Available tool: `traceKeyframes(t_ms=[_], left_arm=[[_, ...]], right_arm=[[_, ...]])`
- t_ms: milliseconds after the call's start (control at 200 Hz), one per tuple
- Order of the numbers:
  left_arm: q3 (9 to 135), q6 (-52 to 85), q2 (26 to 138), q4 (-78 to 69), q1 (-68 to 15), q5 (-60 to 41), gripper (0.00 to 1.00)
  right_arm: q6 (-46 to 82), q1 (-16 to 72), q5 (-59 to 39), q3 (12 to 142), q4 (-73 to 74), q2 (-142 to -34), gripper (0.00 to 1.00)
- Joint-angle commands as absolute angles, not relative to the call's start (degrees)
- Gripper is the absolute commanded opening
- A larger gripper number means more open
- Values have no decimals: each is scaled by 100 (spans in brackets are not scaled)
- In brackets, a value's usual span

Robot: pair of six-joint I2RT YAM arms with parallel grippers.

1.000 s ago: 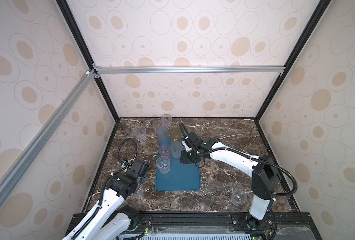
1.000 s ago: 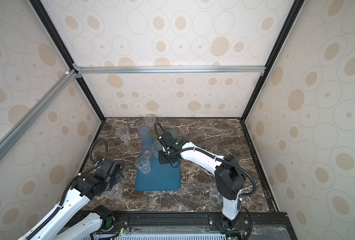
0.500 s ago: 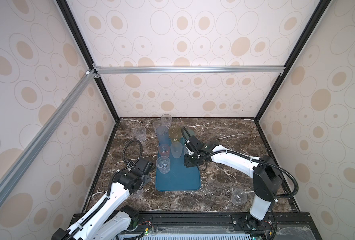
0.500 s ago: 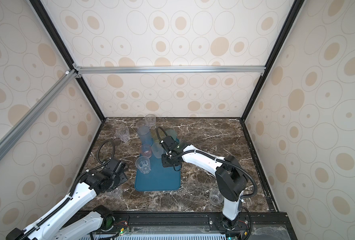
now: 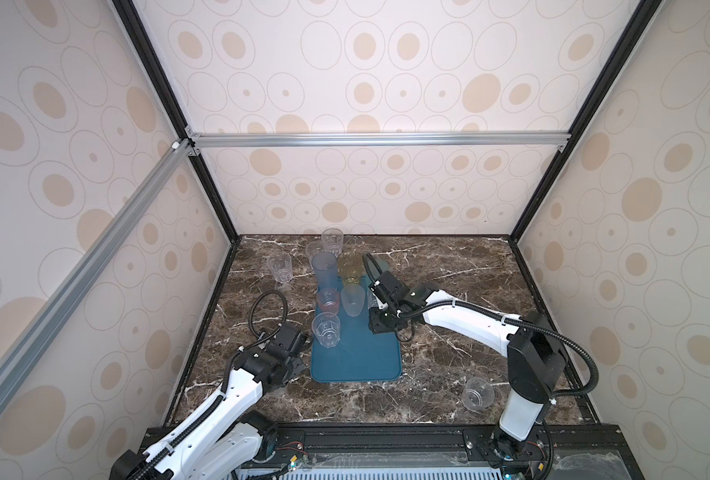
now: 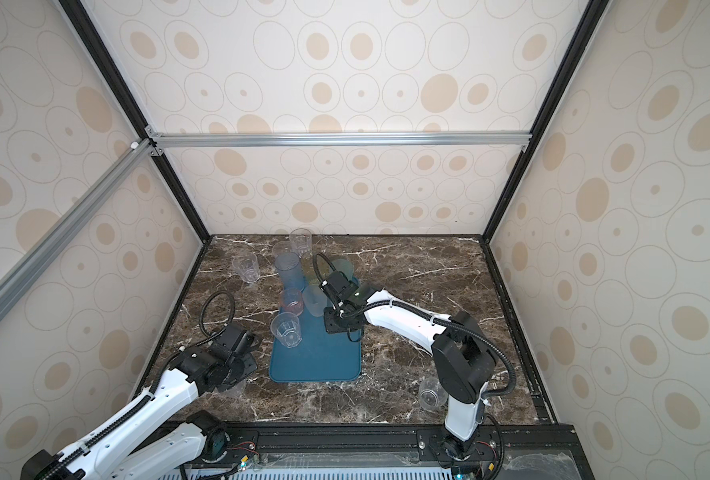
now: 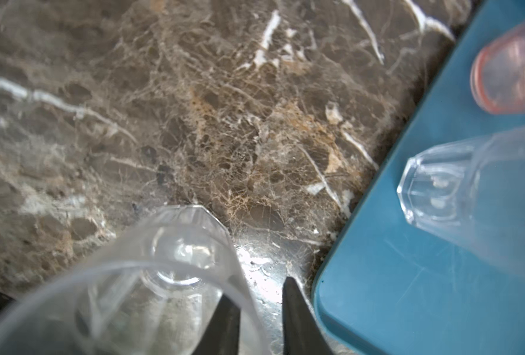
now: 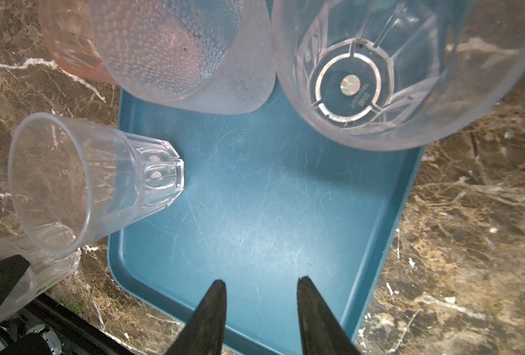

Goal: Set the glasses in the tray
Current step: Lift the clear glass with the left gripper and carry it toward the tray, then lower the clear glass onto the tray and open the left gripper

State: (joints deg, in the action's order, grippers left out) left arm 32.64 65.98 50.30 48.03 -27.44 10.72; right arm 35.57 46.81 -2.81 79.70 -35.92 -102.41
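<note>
The left gripper (image 7: 256,289) is clamped on the wall of a clear glass (image 7: 163,276): one finger sits inside the rim and the other outside, with the wall between them. That glass is over the marble table (image 7: 193,107), off the tray (image 7: 408,292) and just beside its near left corner. I cannot tell whether its base rests on the marble or hangs just above it. The right gripper (image 8: 261,279) hovers over the bare tray floor, its fingers apart with nothing between them. Four glasses stand upright on the tray. A faceted glass (image 5: 325,330) is near the left rim, with a pink glass (image 5: 328,300) beyond it and a frosted glass (image 5: 352,301) touching or just beside the pink one. A big clear glass (image 8: 362,76) is by the right rim, partly hidden behind the right arm in both top views. At the tray's far end a tall blue glass (image 5: 324,268) and a yellow glass (image 5: 350,266) stand close together, with more clear ones behind them towards the back wall. I cannot tell whether those two are on the tray or just past it. A lone glass (image 5: 279,268) stands on the marble left of that group, apart from the tray. A stray glass (image 5: 477,394) is near the right arm's base, well apart from the tray
</note>
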Motion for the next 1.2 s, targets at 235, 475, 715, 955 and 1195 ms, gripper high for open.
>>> traceKeyframes(t_ms=[235,475,715,955,1195], left_arm=[[3498,6393,4780,4946,-2768,993,0],[4321,5965,5021,5452,-2768,826,0],[4647,5612,5479,5298,-3114,-185,0],[5269,5775,6221,4968,-4040,-220,0],[5713,6161,7286,4314,-5067,-214,0]], right_arm=[[3684,4668,-158,8140,-3682,-10236,41],[3676,4668,-80,8238,-3738,-10253,41],[3720,4673,-11,8262,-3743,-10276,41],[3736,4673,9,8306,-3761,-10330,41],[3722,4552,233,8218,-3863,-10194,42]])
